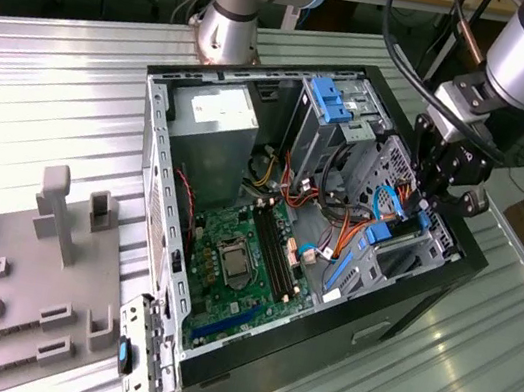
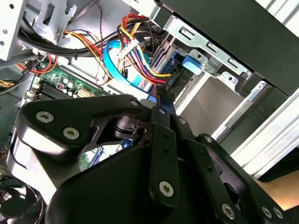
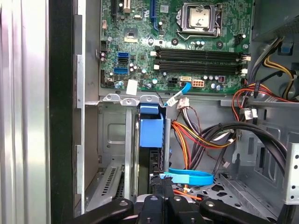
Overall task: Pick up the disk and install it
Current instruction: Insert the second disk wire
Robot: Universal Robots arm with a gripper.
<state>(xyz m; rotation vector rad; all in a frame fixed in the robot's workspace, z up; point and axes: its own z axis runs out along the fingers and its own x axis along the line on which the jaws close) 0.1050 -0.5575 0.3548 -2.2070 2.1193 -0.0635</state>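
The hand [image 1: 442,192] is reaching into the computer case [image 1: 455,255], clenched empty beside the disk [image 3: 151,128] standing edge-up in its bay. Loose cables [image 3: 196,135] are crowding just beside it; any tilt could be jamming the blue rails or snagging a wire.

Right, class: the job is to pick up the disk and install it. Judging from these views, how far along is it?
Done: the disk has been picked up and stands edge-on in the drive bay, its blue rail in the slot. In hand: nothing; the gripper is at the disk's outer edge. Left: whether it is fully seated cannot be told.
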